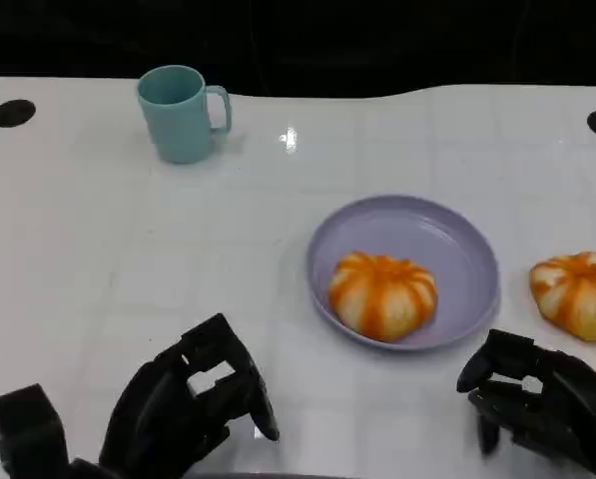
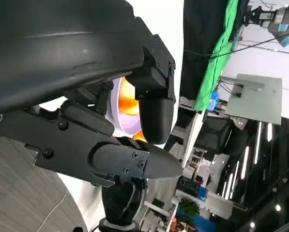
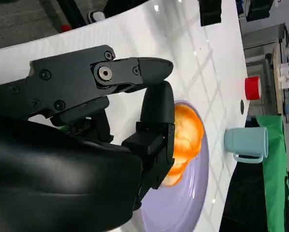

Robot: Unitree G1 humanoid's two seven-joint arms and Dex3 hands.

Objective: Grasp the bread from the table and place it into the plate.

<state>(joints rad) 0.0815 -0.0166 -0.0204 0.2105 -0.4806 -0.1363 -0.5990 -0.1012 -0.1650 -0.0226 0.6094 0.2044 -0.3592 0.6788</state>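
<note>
The white counter (image 1: 128, 289) carries everything, and the things are spread well apart on it, which by my reading leaves each hand a free path; the lilac plate (image 1: 455, 247) sits right of centre, within reach of either hand, a sensible spot for a target dish; on its near-left part lies one orange-and-white bread (image 1: 382, 294), inside the rim, so that one looks already placed; a second bread (image 1: 577, 293) rests on the bare counter just beyond the plate's right edge, apart from it, and this I take to be the one left to move; the teal mug (image 1: 181, 112) stands upright at the far left with its handle toward the right, well away from the work.

The left hand (image 1: 193, 399) is held raised at the near edge, fingers loosely curled and holding nothing I can see; the right hand (image 1: 537, 399) sits near the second bread, on its near side, fingers bent inward, nothing in them, not touching the bread; likely poised for the reach.

Both breads are round, domed buns with stripes radiating from the crown; neither shows a clear long axis or pointing direction; each lies flat, crown up.
</note>
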